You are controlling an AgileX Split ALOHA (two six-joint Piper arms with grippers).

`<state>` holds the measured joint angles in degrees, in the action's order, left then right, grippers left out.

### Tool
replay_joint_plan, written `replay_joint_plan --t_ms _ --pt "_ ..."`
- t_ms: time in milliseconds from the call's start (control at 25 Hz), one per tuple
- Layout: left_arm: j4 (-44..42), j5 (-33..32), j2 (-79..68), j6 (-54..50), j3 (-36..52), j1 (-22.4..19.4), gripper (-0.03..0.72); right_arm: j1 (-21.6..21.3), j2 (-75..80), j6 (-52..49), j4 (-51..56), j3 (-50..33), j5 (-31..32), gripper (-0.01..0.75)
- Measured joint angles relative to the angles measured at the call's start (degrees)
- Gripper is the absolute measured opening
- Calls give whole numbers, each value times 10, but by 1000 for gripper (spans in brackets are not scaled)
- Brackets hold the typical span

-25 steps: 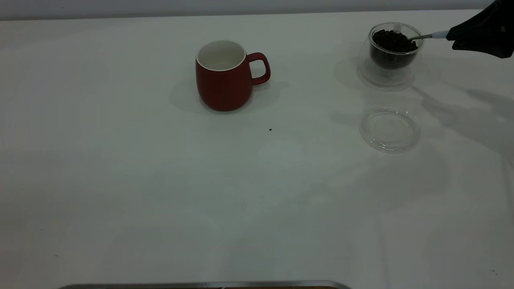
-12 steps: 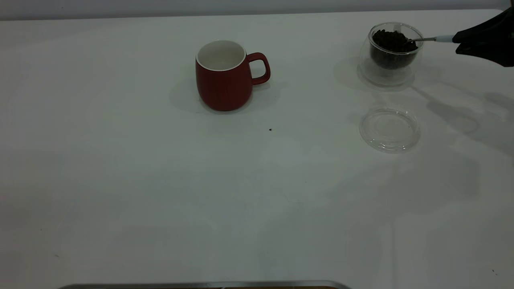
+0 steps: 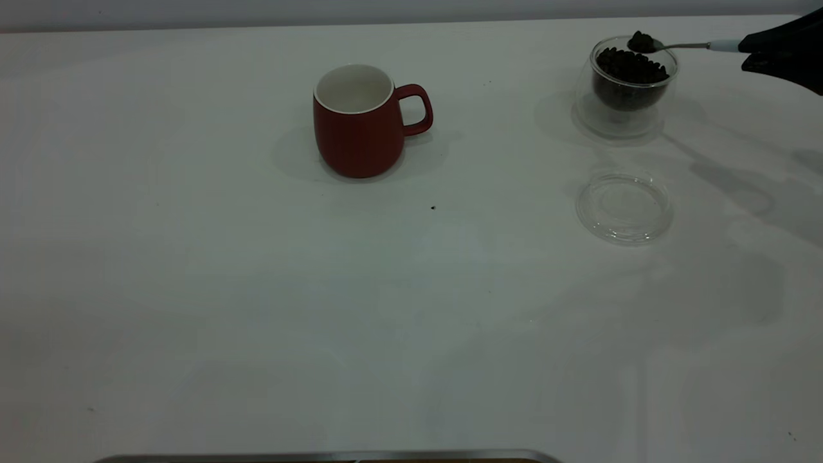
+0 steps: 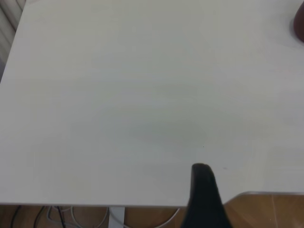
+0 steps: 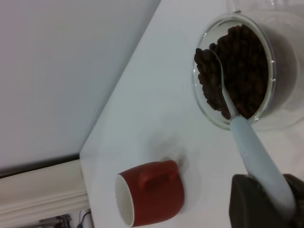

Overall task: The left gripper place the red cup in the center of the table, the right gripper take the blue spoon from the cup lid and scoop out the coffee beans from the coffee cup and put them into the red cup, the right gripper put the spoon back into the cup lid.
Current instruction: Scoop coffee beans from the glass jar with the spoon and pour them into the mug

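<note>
Blue spoon [image 3: 685,45] now raised, bean-laden

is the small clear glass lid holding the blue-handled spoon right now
No, the clear glass lid lies bare; the right gripper holds the blue-handled spoon above the glass cup.

Upper right of frame: right gripper [image 3: 746,54] holds spoon [image 3: 685,45] level, bowl heaped with beans [image 3: 640,42], just above coffee cup [image 3: 627,87] rim. Lid [image 3: 624,207] lies below the cup, apart. Red cup [image 3: 360,122] upright at upper center, handle pointing right, on table [image 3: 257,289].
</note>
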<state>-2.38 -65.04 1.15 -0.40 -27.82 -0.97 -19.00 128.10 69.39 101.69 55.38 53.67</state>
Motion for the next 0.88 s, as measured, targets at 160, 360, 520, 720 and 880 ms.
replay_joint_plan --t_ms 160,360,520,720,880 --pt "0 0 0 0 0 0 587 0 0 0 0 0 7 114" --pt "0 0 0 0 0 0 587 0 0 0 0 0 10 114" --pt "0 0 0 0 0 0 587 0 0 -3 0 0 12 114" --pt "0 0 0 0 0 0 587 0 0 -13 0 0 19 114" --pt "0 0 0 0 0 0 587 0 0 -19 0 0 33 114"
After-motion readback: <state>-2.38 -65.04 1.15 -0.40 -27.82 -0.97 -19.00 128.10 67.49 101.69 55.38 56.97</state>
